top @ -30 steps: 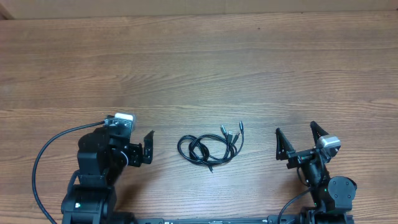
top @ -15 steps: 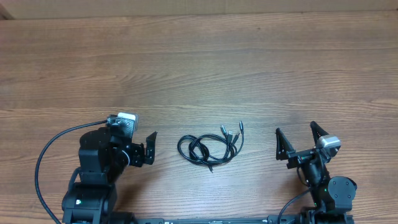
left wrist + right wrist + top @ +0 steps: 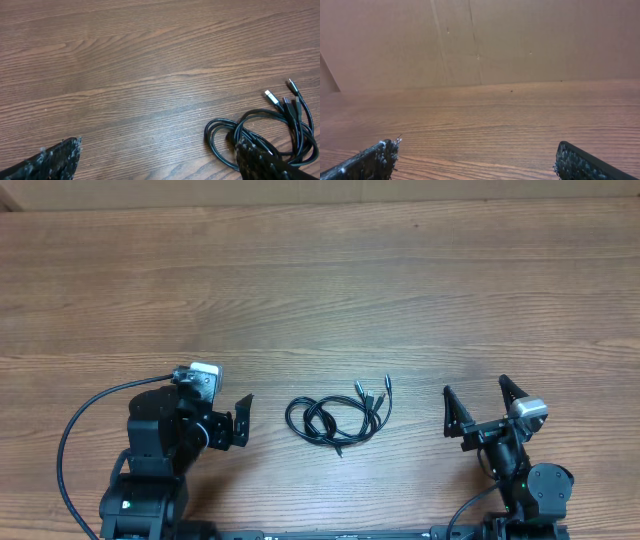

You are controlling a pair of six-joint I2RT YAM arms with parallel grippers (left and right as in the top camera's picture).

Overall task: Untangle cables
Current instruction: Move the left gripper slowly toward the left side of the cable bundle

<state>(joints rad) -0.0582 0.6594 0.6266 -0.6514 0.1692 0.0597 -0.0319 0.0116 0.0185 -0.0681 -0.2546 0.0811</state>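
The cables [image 3: 335,418] lie in one tangled bundle of thin black loops on the wooden table, between my two arms, with their silvery plug ends [image 3: 372,392] fanned out to the upper right. My left gripper [image 3: 236,423] stands open just left of the bundle and holds nothing. In the left wrist view the cables [image 3: 206,133] lie at the lower right, partly behind my right-hand finger [image 3: 260,162], and the plug ends [image 3: 270,95] point up and away. My right gripper [image 3: 475,388] is open and empty to the right of the bundle. Only bare wood shows between its fingers [image 3: 476,147].
The wooden table [image 3: 320,280] stretches away beyond the bundle. A thick black arm wire [image 3: 75,430] loops out at the left of the left arm. A brown wall [image 3: 480,40] rises behind the table in the right wrist view.
My left arm has shifted slightly to the right, toward the cables. The right arm and the cables have not moved.
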